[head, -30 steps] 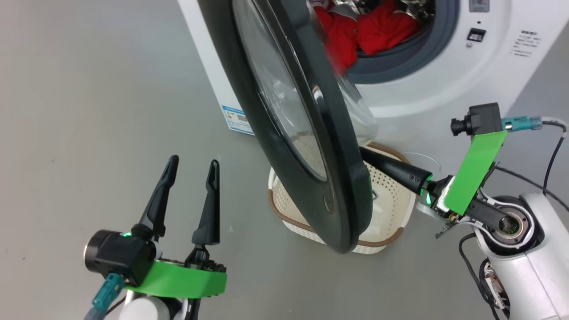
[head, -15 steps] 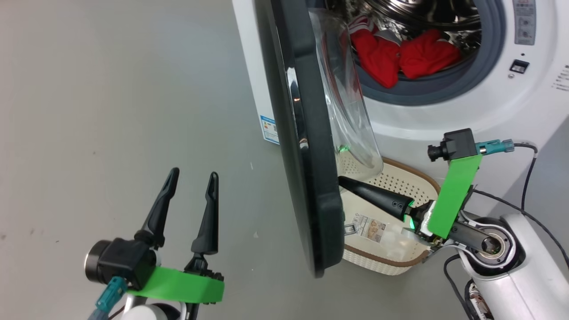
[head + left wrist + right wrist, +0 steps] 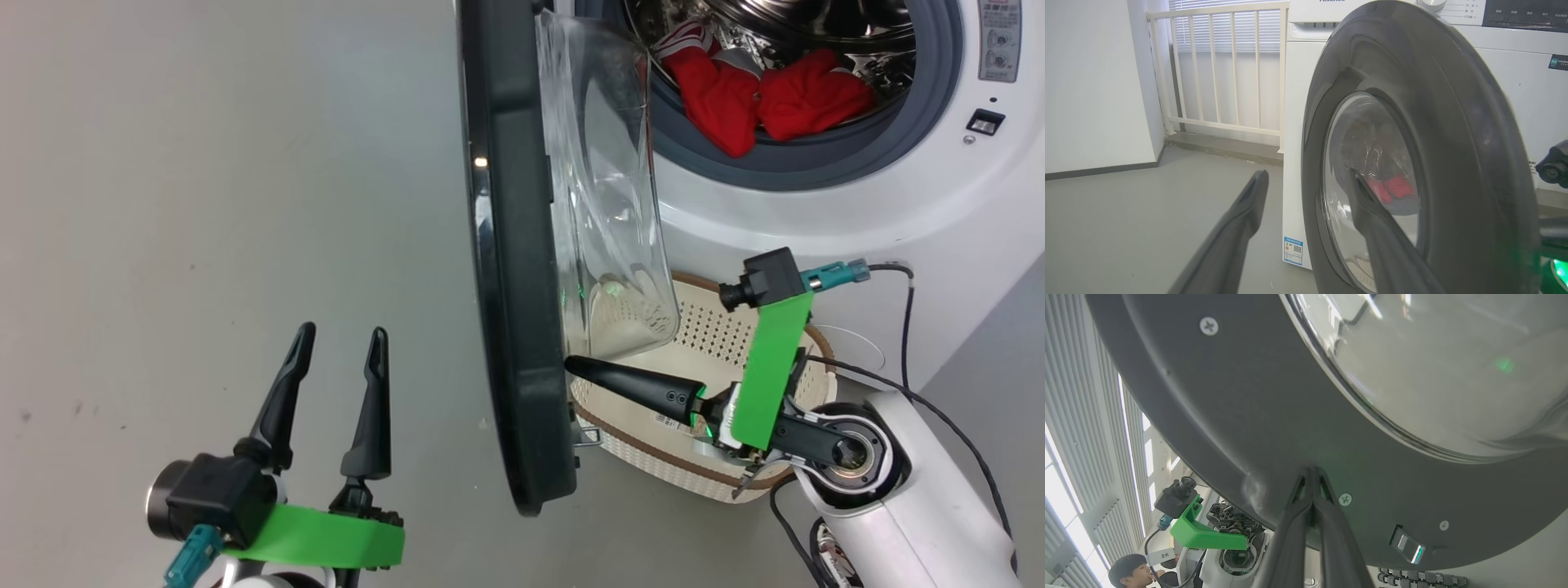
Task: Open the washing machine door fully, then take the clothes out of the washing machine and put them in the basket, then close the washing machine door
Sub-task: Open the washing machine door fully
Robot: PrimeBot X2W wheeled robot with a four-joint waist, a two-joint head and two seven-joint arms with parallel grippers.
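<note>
The washing machine door (image 3: 510, 269) stands wide open, edge-on in the head view, its clear glass bowl (image 3: 608, 196) facing the drum. My right gripper (image 3: 571, 365) is shut, its tips pressed against the door's inner rim (image 3: 1274, 428) low down; in the right wrist view they (image 3: 1312, 471) touch the dark rim. Red clothes (image 3: 767, 98) lie in the steel drum of the white washing machine (image 3: 816, 212). The cream basket (image 3: 784, 482) sits on the floor below the opening, under my right arm. My left gripper (image 3: 335, 347) hangs open and empty, left of the door (image 3: 1453, 143).
Grey floor (image 3: 204, 204) spreads to the left of the door. A white railing (image 3: 1216, 69) and wall stand behind the machine's left side. A person's head (image 3: 1128, 569) shows low in the right wrist view.
The door has swung further open, from slanted across the basket to nearly edge-on, with my shut right gripper following its inner rim leftward. The head camera shifted too. The left gripper stays open.
</note>
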